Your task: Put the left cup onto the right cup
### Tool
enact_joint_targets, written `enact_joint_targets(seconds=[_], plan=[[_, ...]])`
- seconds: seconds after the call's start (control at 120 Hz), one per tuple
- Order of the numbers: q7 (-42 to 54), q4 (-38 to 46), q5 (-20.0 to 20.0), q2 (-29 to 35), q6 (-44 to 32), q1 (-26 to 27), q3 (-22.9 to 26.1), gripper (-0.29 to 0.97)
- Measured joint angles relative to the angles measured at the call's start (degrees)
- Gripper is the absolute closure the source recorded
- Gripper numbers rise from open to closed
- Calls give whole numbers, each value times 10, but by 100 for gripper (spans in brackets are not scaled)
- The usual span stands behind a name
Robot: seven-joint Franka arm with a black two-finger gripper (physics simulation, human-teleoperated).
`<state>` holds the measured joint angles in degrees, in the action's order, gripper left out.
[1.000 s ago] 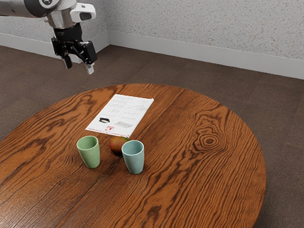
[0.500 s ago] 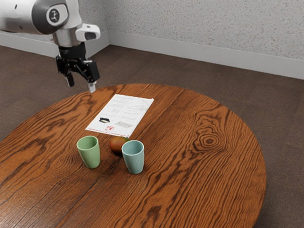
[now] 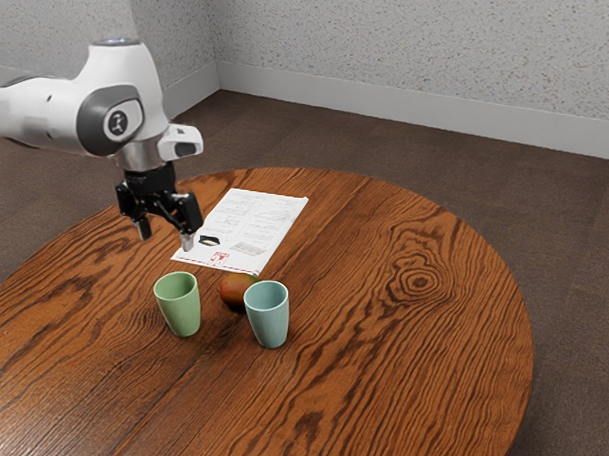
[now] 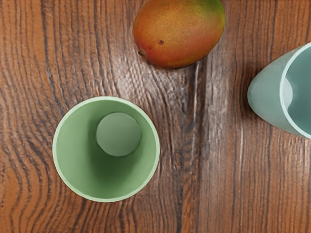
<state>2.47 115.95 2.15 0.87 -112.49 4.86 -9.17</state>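
While the gripper (image 3: 166,235) hangs wide open and empty, the green cup (image 3: 178,304) (image 4: 106,148) stands upright right under it, near the mango (image 3: 232,286) (image 4: 179,31). The blue cup (image 3: 267,313) (image 4: 286,92) stands near the mango too, on its other side.

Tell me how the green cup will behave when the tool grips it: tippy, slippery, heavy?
The green cup looks rigid and thin-walled, so it is probably light and stiff in a grasp. It stands tall on a base narrower than its rim, so a sideways nudge could tip it. Its smooth wall may slip in the tool.
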Motion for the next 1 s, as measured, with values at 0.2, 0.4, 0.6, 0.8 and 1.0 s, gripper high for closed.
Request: enact_joint_targets(seconds=[0.2, 0.4, 0.6, 0.8, 1.0], plan=[[-14, 42, 1, -18, -58, 5, 0, 0], [-23, 43, 1, -56, -104, 13, 0, 0], [-30, 41, 2, -94, -138, 12, 0, 0], [-35, 38, 2, -120, -157, 11, -2, 0], [-39, 38, 2, -144, -170, 11, -2, 2]])
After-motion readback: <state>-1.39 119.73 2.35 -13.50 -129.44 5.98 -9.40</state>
